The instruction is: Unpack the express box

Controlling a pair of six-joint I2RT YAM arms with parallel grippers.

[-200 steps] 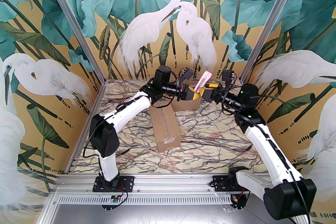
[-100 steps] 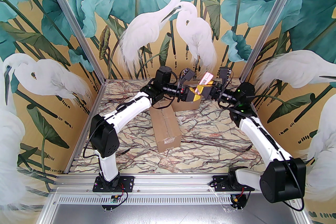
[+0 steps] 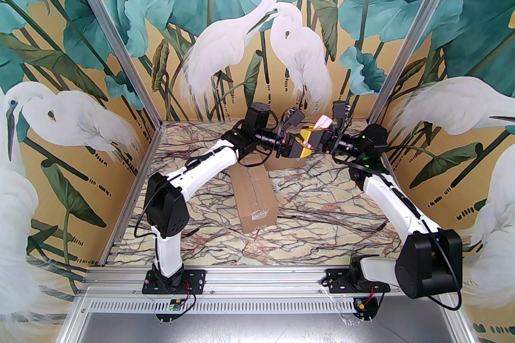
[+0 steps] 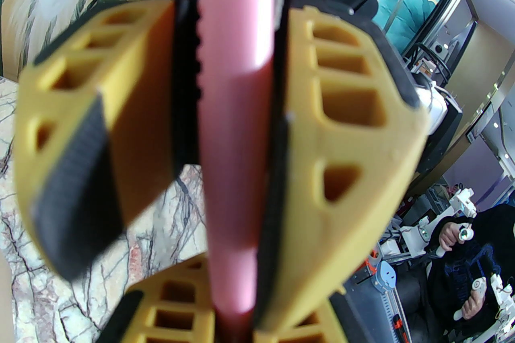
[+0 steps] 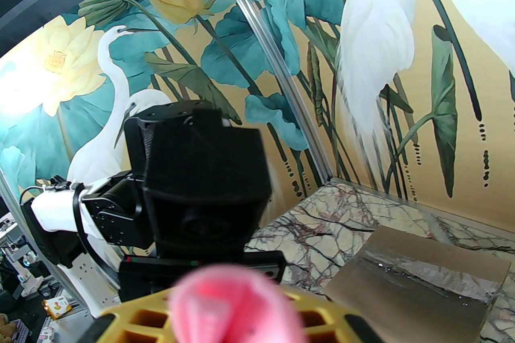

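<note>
A pink box cutter (image 3: 324, 122) is held in the air over the back middle of the table. My left gripper (image 3: 302, 141) is open around it; in the left wrist view its left yellow finger stands clear of the pink handle (image 4: 235, 52). My right gripper (image 3: 313, 137) meets it from the right, fingers close around the same cutter; whether they pinch it is unclear. The cutter's pink end (image 5: 225, 305) blurs the bottom of the right wrist view. A long taped cardboard box (image 3: 255, 194) lies closed at the table's centre.
A second cardboard box (image 3: 286, 161) sits under the two grippers near the back wall; its taped top (image 5: 414, 285) is in the right wrist view. Painted walls and aluminium posts (image 3: 396, 60) close in the marble table (image 3: 334, 212). The left arm's wrist (image 5: 201, 188) faces the right camera.
The right arm has moved left to the cutter and its fingers have narrowed around it. The left arm has shifted slightly right, its fingers now open around the cutter, which now leans lower.
</note>
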